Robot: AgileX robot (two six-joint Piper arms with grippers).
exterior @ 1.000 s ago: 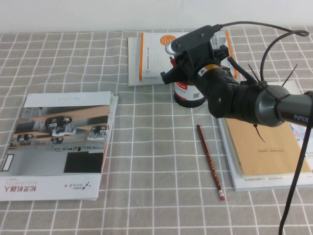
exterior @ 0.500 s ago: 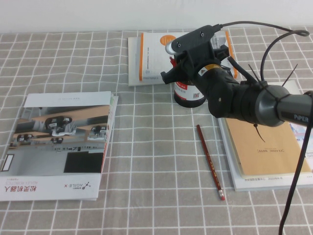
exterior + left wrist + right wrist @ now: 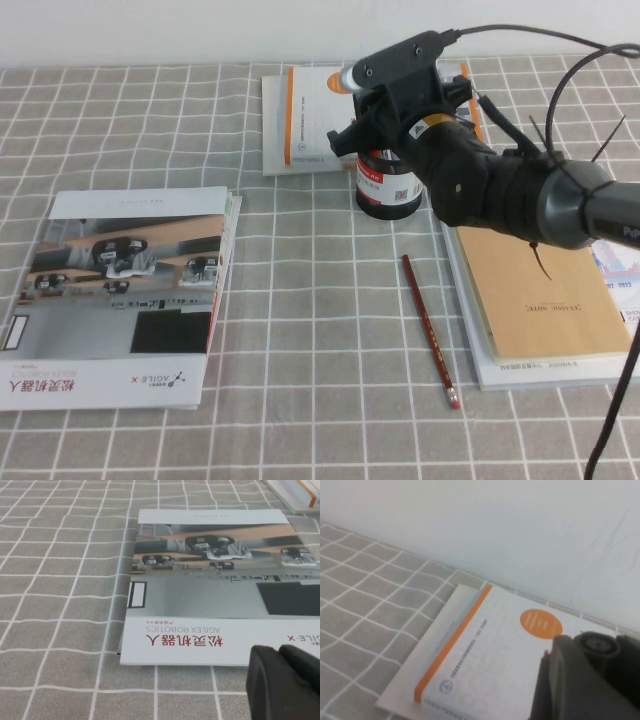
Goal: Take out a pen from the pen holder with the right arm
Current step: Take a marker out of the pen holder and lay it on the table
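A glossy brochure [image 3: 125, 295] lies by the counter's left edge on grey checked cloth [image 3: 320, 400]. An orange-striped book [image 3: 310, 120] sits at the far edge and a brown notebook [image 3: 545, 290] at the right, with a red pencil [image 3: 430, 330] beside it.

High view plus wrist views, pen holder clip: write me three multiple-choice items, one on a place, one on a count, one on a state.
1. Where is the right gripper? A. above the pen holder B. parked at the robot's side C. out of sight
2. What lies loose on the checked cloth? A. nothing B. one red pencil C. three pens
3. The left gripper, by the brochure, is: A. shut and empty B. holding a pen C. wide open
Answers: A, it hangs over the holder; B, a single pencil lies there; A, its fingers meet, nothing between.
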